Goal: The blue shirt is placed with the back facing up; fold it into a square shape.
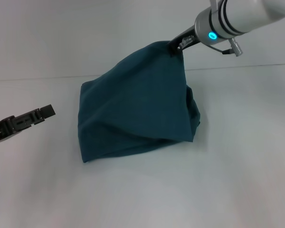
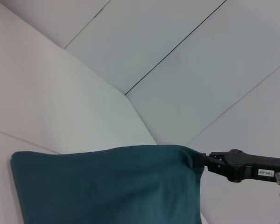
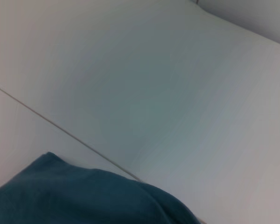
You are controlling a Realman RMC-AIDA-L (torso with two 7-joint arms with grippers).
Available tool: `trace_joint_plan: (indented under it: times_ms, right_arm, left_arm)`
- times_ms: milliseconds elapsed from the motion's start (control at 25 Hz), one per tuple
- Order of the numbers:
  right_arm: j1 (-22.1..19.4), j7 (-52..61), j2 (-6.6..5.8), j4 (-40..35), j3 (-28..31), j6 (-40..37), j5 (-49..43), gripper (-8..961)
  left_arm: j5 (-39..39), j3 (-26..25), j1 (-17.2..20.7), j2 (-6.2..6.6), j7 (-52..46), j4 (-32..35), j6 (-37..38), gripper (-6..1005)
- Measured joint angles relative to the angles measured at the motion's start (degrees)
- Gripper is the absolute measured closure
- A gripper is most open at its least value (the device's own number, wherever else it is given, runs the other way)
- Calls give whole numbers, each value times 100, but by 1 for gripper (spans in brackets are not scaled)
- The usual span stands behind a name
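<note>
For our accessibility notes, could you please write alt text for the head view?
The right gripper, reaching in from the upper right, is shut on a corner of the dark teal-blue soft fabric shirt, lifting it into a tent shape whose lower edge rests on the pale grey table. The left gripper hangs apart at the left edge, holding nothing.

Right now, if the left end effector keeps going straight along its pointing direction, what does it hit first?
Most likely the blue shirt, near its left edge, which the right end effector holds up. Depth is unclear; it may pass behind.
</note>
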Motion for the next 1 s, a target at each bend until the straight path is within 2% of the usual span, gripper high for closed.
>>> trace_joint_plan:
  times_ms: [320, 760, 1000]
  right_arm:
    - [31, 144, 8, 390, -95, 773, -227, 907]
    - [67, 143, 7, 779, -556, 1336, -349, 906]
    - [159, 146, 7, 978, -590, 1542, -523, 906]
  left_arm:
    - [1, 0, 9, -3, -28, -143, -30, 293]
    - [1, 17, -12, 9, -95, -146, -146, 290]
    - [1, 5, -13, 10, -123, -146, -172, 291]
